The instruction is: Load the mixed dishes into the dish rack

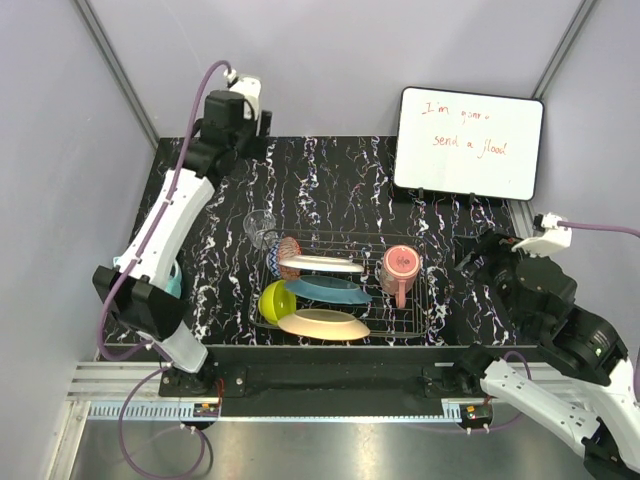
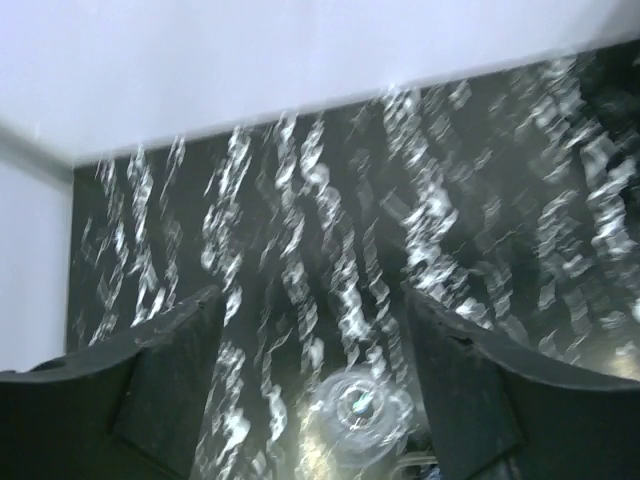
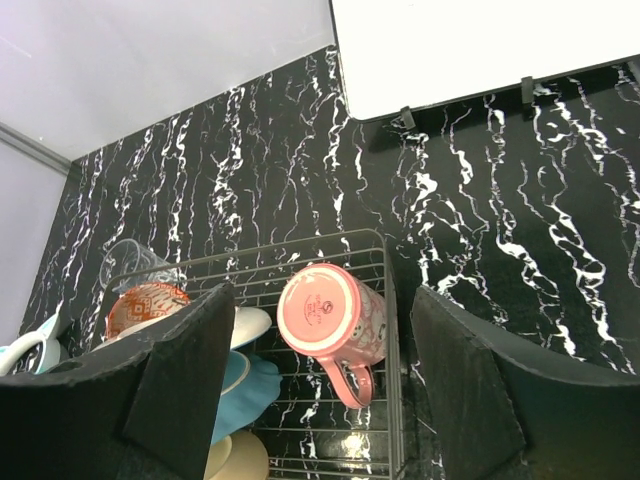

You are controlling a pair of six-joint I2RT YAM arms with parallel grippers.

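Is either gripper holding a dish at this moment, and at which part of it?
Nothing is held. The left gripper and the right gripper are both open, and no dish sits inside either one.

The dish rack sits at the table's near edge, holding bowls left, plates centre, cup right. A glass stands behind its left end; a board occupies the far right corner.

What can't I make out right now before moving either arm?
- Glass: left wrist view, motion-blurred and just above the bottom edge.
- Whether it stands inside the rack: top view, too clear and small to tell.
- Plates: right wrist view, mostly hidden behind a finger of the right gripper.
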